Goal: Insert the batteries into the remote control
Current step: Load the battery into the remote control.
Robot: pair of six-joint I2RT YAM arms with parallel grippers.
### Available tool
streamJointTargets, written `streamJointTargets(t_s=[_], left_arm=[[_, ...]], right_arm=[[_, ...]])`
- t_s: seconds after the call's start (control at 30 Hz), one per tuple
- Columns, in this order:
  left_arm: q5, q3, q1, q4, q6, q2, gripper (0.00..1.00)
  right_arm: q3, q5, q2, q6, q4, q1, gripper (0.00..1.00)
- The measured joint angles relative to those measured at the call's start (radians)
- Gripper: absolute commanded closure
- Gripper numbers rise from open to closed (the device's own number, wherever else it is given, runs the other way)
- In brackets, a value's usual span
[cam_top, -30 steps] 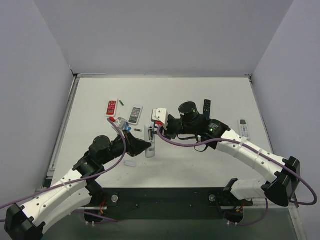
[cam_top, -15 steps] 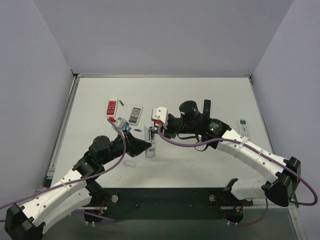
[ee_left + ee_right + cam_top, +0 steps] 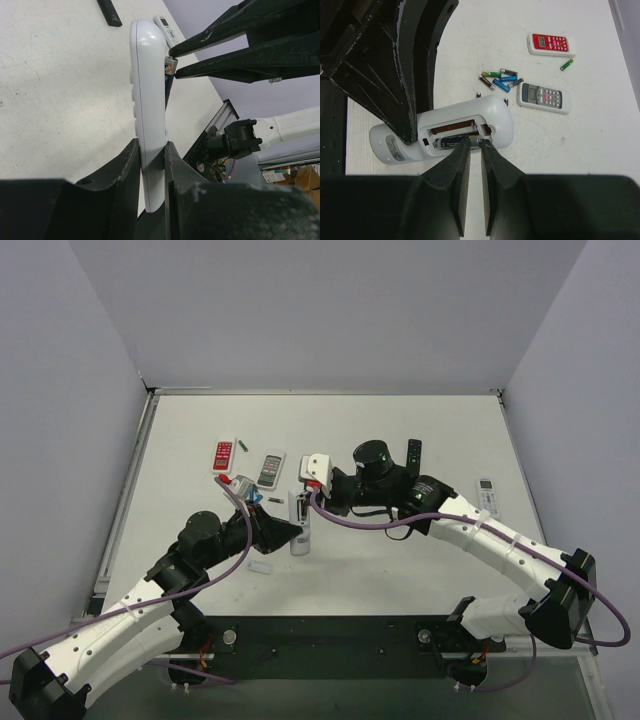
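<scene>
My left gripper (image 3: 151,146) is shut on the slim white remote control (image 3: 149,100), holding it on its edge above the table with the open battery recess facing the right arm. A dark battery (image 3: 451,143) lies in the near slot of the recess (image 3: 457,127). My right gripper (image 3: 475,143) has its tips pinched on that battery's metal end, with only a thin gap between its fingers (image 3: 225,35). From above, both grippers meet at the remote control (image 3: 300,530) in the middle of the table. Several loose batteries (image 3: 500,79) lie beyond the remote control.
A red remote (image 3: 224,454), a grey remote (image 3: 270,469) and a lone green battery (image 3: 242,447) lie at the back left. A black remote (image 3: 414,452) and a white display remote (image 3: 487,496) lie to the right. A small white cover (image 3: 260,566) rests near the left arm.
The right gripper's fingers have closed in narrower at the battery, and the right arm has edged slightly left. The left arm and the remote control have not moved.
</scene>
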Motion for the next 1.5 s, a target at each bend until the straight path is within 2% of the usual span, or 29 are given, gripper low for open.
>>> streamJointTargets(t_s=[0.67, 1.1, 1.13, 1.27, 1.33, 1.37, 1.5], left_arm=[[-0.022, -0.01, 0.0, -0.021, 0.0, -0.023, 1.0], [-0.023, -0.011, 0.005, 0.054, 0.01, -0.021, 1.0], [-0.024, -0.011, 0.005, 0.053, 0.01, -0.02, 1.0], [-0.035, -0.011, 0.005, 0.039, 0.01, -0.019, 1.0], [-0.042, -0.011, 0.005, 0.029, 0.01, -0.019, 1.0], [-0.047, -0.011, 0.005, 0.023, 0.01, -0.021, 1.0], [-0.058, -0.011, 0.005, 0.016, 0.01, -0.029, 1.0]], right_arm=[[0.02, 0.047, 0.034, -0.049, -0.016, 0.032, 0.97], [-0.031, 0.166, 0.082, -0.034, -0.016, 0.047, 0.95], [-0.037, 0.171, 0.082, -0.024, -0.011, 0.047, 0.94], [-0.043, 0.174, 0.079, 0.032, 0.008, 0.027, 0.7], [-0.046, 0.161, 0.069, 0.079, 0.014, -0.004, 0.62], [-0.047, 0.155, 0.06, 0.106, 0.017, -0.026, 0.54], [-0.047, 0.109, 0.003, 0.24, 0.022, -0.104, 0.41]])
